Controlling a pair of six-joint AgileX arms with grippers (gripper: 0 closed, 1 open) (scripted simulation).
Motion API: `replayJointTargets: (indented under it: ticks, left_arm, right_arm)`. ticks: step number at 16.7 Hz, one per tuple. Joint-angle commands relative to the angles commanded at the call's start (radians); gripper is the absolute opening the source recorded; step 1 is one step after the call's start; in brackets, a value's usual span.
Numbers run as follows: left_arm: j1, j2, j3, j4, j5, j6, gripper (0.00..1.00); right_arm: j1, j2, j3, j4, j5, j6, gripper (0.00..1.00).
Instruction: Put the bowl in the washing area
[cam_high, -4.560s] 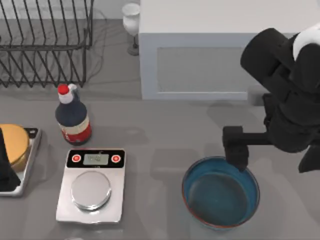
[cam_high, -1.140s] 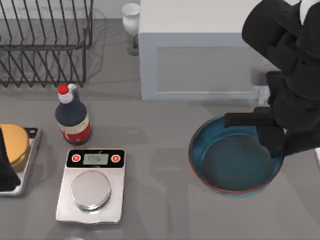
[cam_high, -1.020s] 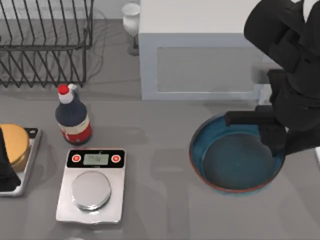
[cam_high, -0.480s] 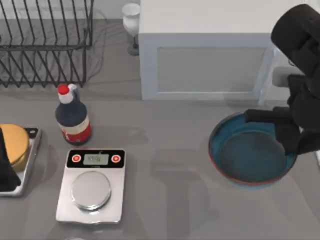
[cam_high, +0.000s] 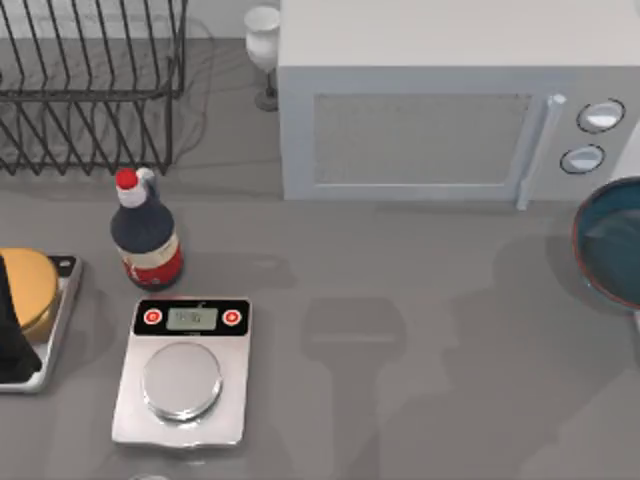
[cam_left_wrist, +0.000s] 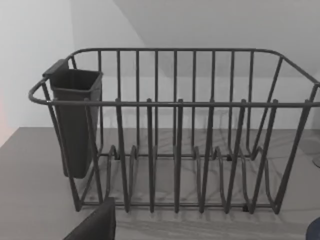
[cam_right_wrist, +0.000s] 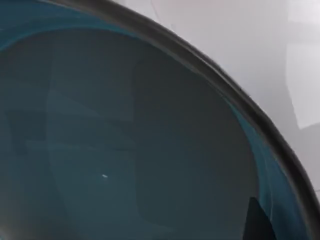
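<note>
Bowl is held in the right gripper at the view's right edge, beside the microwave; left end effector state unclear.

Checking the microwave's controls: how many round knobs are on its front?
2: upper knob and lower knob, stacked at the microwave's right end, beside the door handle. The frame edge may hide more.

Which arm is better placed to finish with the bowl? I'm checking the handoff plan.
Right, probably. The bowl is held in the right gripper at the view's far right edge, and the right wrist view looks straight into its teal inside at close range. The left wrist view faces the dish rack at the table's far left.
</note>
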Motion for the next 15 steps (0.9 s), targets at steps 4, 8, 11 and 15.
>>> replayJointTargets:
  ticks: [4,8,11,15]
  left_arm:
    - [0.000,0.000,0.000,0.000,0.000,0.000,1.00]
    - [0.000,0.000,0.000,0.000,0.000,0.000,1.00]
    - [0.000,0.000,0.000,0.000,0.000,0.000,1.00]
    - [0.000,0.000,0.000,0.000,0.000,0.000,1.00]
  right_arm:
    - [-0.241,-0.018,-0.153,0.522,-0.096,-0.124,0.00]
    - [-0.370,-0.062,-0.250,0.976,-0.212,-0.229,0.00]
    - [-0.397,-0.099,-0.287,1.213,-0.297,-0.280,0.00]
    - [-0.394,-0.135,-0.310,1.384,-0.374,-0.311,0.00]
